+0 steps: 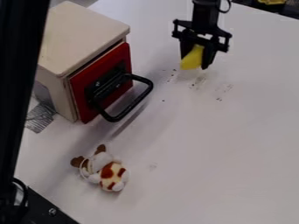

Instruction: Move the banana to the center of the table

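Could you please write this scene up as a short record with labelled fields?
held: banana, yellow, between the fingers of the gripper
gripper place: near the view's top edge, right of the box
banana touching table: cannot tell
box: beige box with red front and black handle
toy: brown-and-white plush toy, lying below the box in view
surface: white table, dark specks near the gripper

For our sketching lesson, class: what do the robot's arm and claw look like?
The arm is black, with a thin black cable curving beside it. The claw is black too: a crossbar with knobby ends above two fingers.
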Controlling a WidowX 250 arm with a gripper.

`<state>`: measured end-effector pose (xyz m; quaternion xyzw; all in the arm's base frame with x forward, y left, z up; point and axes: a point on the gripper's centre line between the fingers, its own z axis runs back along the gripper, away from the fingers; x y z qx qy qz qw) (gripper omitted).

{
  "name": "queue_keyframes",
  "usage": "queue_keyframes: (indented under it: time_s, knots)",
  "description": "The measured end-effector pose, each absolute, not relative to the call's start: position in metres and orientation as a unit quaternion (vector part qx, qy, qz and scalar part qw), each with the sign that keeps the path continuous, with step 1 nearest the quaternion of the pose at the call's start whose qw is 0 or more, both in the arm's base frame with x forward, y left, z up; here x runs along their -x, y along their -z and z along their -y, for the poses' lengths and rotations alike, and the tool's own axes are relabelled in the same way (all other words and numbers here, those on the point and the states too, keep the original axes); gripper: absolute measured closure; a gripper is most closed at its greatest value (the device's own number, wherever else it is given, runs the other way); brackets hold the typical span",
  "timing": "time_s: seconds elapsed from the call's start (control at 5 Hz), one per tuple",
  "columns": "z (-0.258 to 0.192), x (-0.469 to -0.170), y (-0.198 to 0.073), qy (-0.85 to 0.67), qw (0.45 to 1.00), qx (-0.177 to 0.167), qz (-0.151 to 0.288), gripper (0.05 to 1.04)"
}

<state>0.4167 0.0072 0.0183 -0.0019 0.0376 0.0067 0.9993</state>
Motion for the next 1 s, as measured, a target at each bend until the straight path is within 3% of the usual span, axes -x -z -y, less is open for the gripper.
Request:
queue_keyframes:
  time_s: [0.4,0.6,0.8,1.0]
  knots:
    - [-0.003,-0.420,-0.003,0.008,1.000,-0.005,-0.018,0.478]
    - [-0.004,-0.414,-0.010,0.017,1.000,-0.014,-0.014,0.184]
    - [0.000,-0.411,-0.043,0.021,0.999,-0.018,0.020,0.083]
    - [0.006,-0.397,-0.086,0.025,0.999,-0.009,0.041,0.084]
